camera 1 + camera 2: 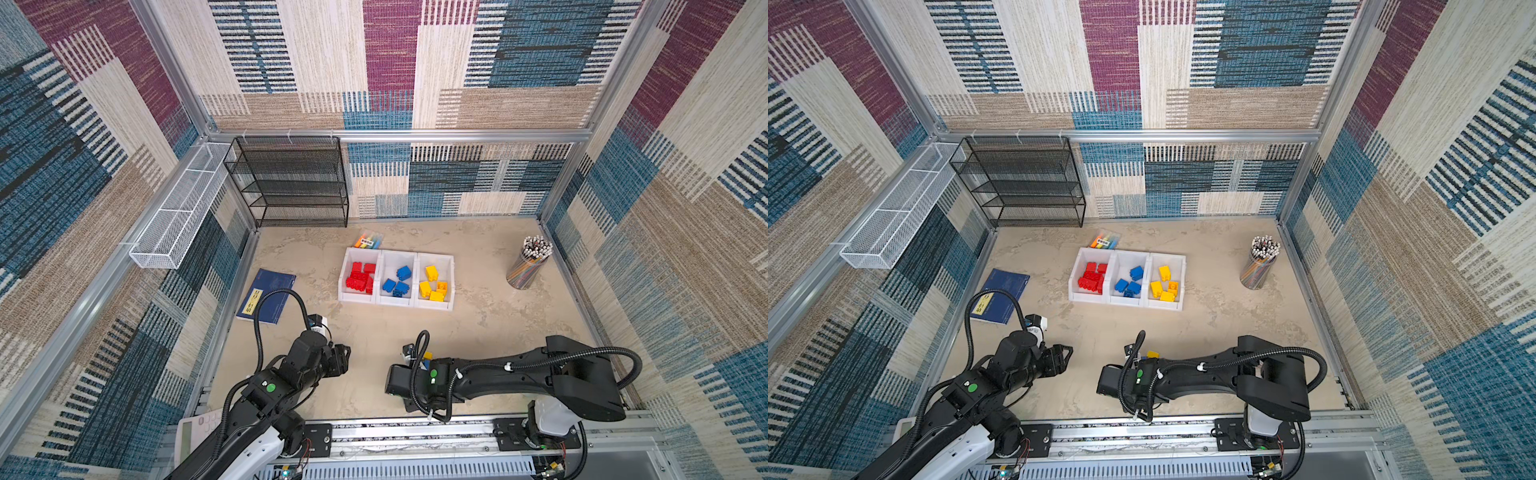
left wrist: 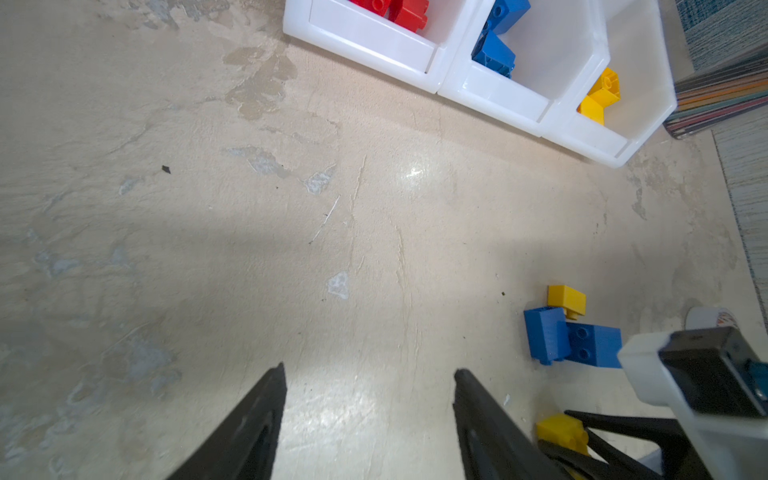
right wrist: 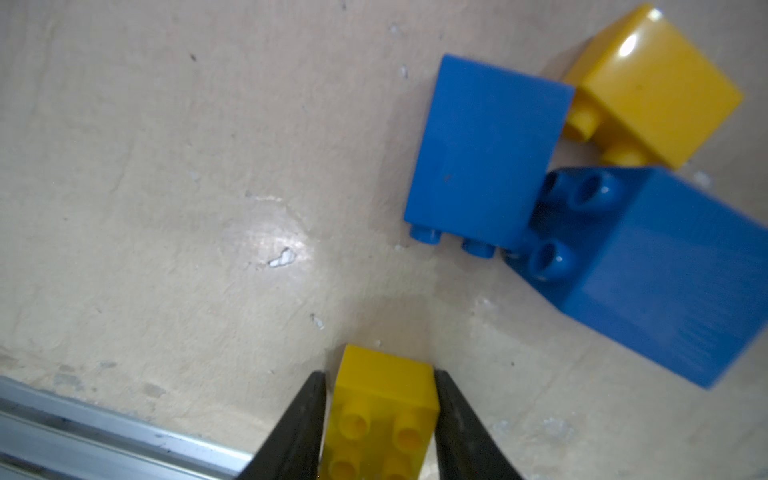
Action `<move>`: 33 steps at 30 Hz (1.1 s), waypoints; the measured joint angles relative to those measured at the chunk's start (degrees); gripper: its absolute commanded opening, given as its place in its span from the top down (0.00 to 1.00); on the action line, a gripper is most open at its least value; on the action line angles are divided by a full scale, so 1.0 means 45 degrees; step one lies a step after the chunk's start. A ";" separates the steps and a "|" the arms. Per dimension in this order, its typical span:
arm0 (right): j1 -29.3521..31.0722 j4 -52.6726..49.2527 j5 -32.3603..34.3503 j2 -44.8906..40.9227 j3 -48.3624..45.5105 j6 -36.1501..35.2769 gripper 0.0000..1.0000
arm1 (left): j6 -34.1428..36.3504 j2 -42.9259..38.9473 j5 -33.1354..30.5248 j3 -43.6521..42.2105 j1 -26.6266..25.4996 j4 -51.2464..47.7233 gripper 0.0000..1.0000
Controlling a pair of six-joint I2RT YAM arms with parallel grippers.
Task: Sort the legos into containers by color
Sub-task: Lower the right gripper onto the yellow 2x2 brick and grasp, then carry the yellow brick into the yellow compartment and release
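Black and spread apart, the jaws of the left end effector (image 2: pixel 370 370) hang above the beige table (image 1: pixel 478 324), gripping nothing; farther back, three joined white bins (image 1: pixel 397 302) stand in a row, with red bricks (image 1: pixel 360 276) in the left one, blue bricks (image 1: pixel 398 282) in the middle one and yellow bricks (image 1: pixel 434 284) in the right one; near the front rail, the right end effector (image 3: pixel 379 374) is closing on a yellow brick (image 3: pixel 384 399), a finger at each side; close by on the table lie two loose blue bricks (image 3: pixel 486 149), touching each other, with a loose yellow brick (image 3: pixel 660 83) against them.
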 measured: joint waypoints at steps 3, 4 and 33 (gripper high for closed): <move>0.0000 0.0170 0.0000 -0.0005 -0.0068 0.0010 0.63 | 0.0000 0.0000 0.0000 0.0000 0.0000 -0.0005 0.33; 0.0000 0.0175 0.0010 -0.0010 -0.0068 0.0015 0.63 | 0.0000 0.0000 0.0000 0.0000 0.0000 -0.0005 0.33; -0.8694 0.2307 0.0199 -0.1394 0.2380 -0.7757 0.66 | -0.0617 0.0092 0.0665 0.0306 -0.0024 -0.0398 0.33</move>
